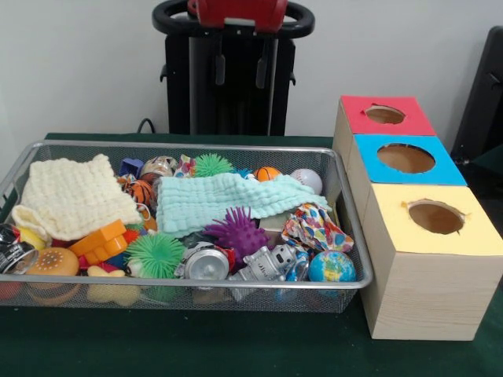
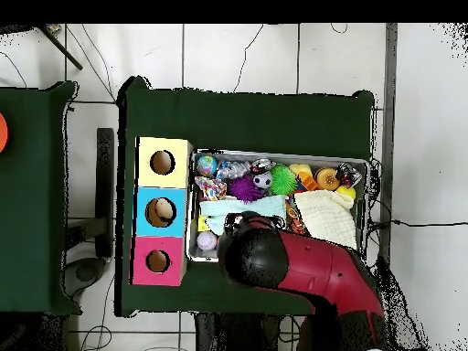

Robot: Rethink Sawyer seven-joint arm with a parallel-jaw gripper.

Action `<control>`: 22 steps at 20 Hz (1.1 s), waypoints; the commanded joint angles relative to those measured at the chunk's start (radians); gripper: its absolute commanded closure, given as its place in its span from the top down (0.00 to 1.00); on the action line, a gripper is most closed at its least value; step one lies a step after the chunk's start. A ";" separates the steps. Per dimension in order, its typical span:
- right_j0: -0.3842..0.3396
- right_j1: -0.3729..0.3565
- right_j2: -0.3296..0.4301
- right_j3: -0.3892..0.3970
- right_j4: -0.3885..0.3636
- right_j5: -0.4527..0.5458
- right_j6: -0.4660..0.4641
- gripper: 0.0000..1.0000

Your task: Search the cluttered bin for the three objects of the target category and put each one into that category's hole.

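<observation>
The cluttered bin, a silver wire mesh tray, sits on the green table and is full of toys. It holds a cream cloth, a mint cloth, a purple spiky ball, a green spiky ball, a globe ball, a baseball, a silver toy robot and orange bricks. My gripper hangs open and empty high above the bin's far rim. In the overhead view the red arm covers the bin's robot-side edge.
Three wooden boxes stand in a row beside the bin, each with a round hole: red top, blue top, yellow top. In the overhead view something pale lies in the blue box's hole. The black pedestal stands behind the bin.
</observation>
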 commanded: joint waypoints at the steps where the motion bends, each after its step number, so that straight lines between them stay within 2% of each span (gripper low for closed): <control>1: -0.042 0.087 0.109 0.053 -0.053 -0.079 -0.009 1.00; 22: -0.071 0.231 0.133 0.003 -0.137 -0.203 0.030 1.00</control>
